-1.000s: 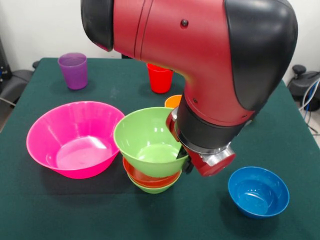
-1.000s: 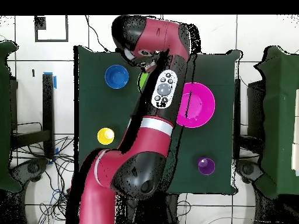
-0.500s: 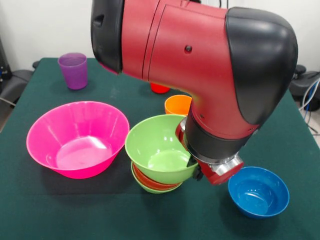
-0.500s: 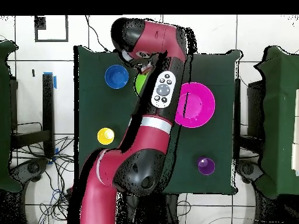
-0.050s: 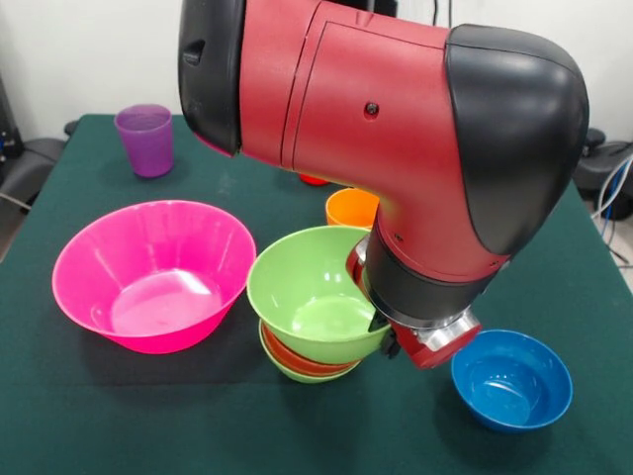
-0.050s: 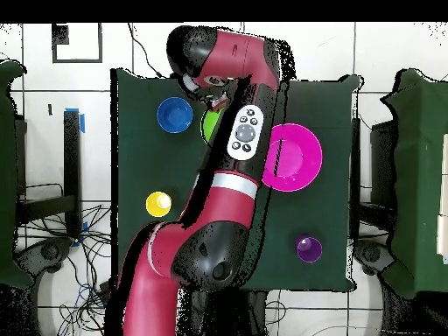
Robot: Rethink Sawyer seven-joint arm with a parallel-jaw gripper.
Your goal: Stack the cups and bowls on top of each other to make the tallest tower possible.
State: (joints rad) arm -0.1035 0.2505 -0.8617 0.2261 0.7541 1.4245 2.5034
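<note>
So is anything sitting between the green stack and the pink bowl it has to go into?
Nothing visible: in the front view the pink bowl stands empty right beside the stack, large green bowl on top, with bare table between them.

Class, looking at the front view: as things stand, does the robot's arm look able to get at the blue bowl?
Probably yes. The blue bowl sits alone and empty on open cloth, just beside the arm's wrist, with nothing over it.

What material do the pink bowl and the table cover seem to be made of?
The pink bowl looks like glossy plastic: bright highlights sit on its smooth inner wall, and its rim is thin. The table cover looks like dark green matte cloth, perhaps felt: it shows no shine.
</note>
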